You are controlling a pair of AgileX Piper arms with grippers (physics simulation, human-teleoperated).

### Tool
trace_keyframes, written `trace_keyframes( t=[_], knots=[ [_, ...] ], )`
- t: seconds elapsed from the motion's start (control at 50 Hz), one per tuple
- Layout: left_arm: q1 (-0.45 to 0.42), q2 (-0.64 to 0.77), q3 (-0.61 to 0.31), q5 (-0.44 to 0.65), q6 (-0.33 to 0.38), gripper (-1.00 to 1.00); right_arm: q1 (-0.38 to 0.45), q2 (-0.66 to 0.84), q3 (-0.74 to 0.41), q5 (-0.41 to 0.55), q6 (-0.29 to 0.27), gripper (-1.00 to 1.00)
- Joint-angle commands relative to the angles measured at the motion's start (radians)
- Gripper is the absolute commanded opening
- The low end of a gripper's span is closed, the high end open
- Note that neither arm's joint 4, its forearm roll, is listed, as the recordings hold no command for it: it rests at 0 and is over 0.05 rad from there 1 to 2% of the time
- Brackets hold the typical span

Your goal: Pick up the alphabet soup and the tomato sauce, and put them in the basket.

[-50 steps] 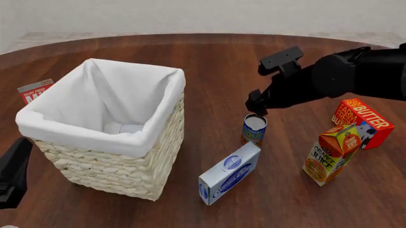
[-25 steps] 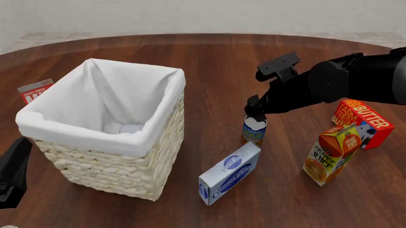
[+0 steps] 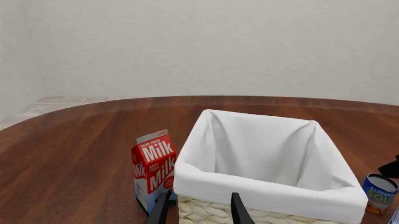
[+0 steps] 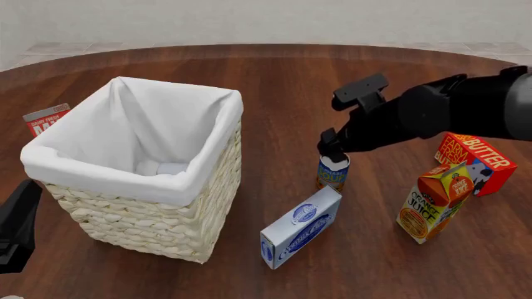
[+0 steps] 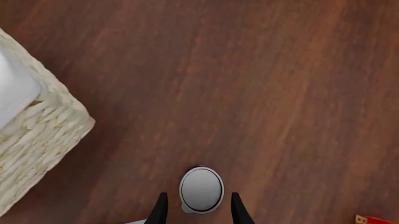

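I have the right gripper (image 5: 195,209) directly above the alphabet soup (image 4: 332,172), jaws apart either side of its silver top. The can stands upright on the surface right of the basket (image 4: 158,225). My left gripper (image 3: 198,209) is also parted, near the basket.

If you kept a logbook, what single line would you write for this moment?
right pincer: open, straddling alphabet soup, not gripping | left pincer: open, idle beside basket | soup: upright on table
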Motion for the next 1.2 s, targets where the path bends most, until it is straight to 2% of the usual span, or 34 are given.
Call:
trace_keyframes(
  t=[0.02, 0.58, 0.84, 1.2],
  knots=[
    [0.0, 0.0, 0.0, 0.0, -0.001, 1.0, -0.003, 0.012, 0.006, -0.012, 0.001, 1.0],
    [0.002, 0.0, 0.0, 0.0, -0.003, 1.0, -0.004, 0.077, -0.015, -0.035, 0.005, 1.0],
    [0.002, 0.0, 0.0, -0.001, -0.003, 1.0, -0.017, 0.064, 0.035, -0.062, 0.0, 1.0],
    [0.002, 0.0, 0.0, 0.0, -0.003, 1.0, -0.02, 0.083, 0.042, -0.079, 0.007, 1.0]
  ],
)
